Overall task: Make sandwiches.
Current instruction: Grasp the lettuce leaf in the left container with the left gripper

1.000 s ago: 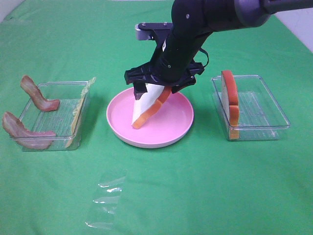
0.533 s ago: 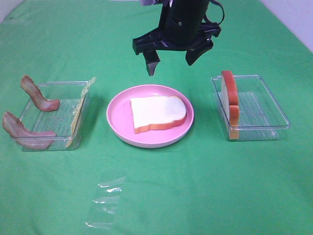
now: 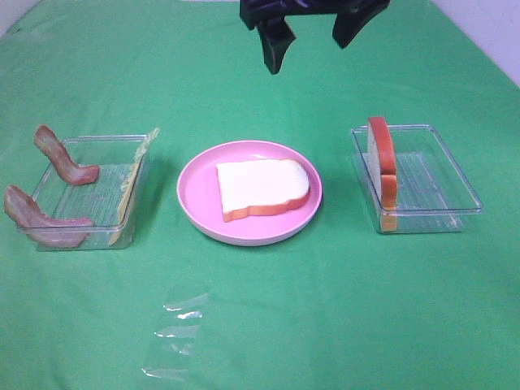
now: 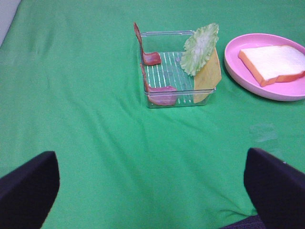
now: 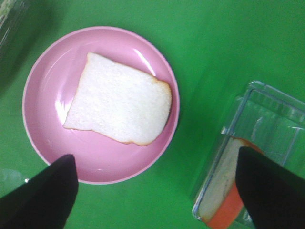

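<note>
- We see the right gripper [image 3: 313,42] up at the far edge of the exterior view, above the surface [image 3: 325,309] and well clear of everything on it; its two dark fingers [image 3: 276,49] stand wide apart with nothing between them.
- The left gripper [image 4: 151,188] shows only in its own wrist view. There, too, the jaws are spread wide and empty, over bare green cloth.
- A pink plate [image 3: 195,207] sits in the middle of the surface, between two clear containers.
- One bread slice [image 3: 262,188] lies flat on the plate, white face up, its orange-brown crust toward the near rim.
- On the left, the left container [image 3: 106,140] holds two bacon strips [image 3: 61,158], which lean against its outer wall and curl over the rim.
- In the same container, on the side nearest the plate, a lettuce leaf [image 4: 200,43] stands propped up, with a cheese slice [image 4: 208,76] leaning just behind it.
- On the right, the right container [image 3: 455,175] holds a second bread slice [image 3: 382,166], standing on edge against the wall that faces the plate.
- A piece of clear film [image 3: 175,337] lies on the cloth nearer the camera, apart from the plate and both containers.
</note>
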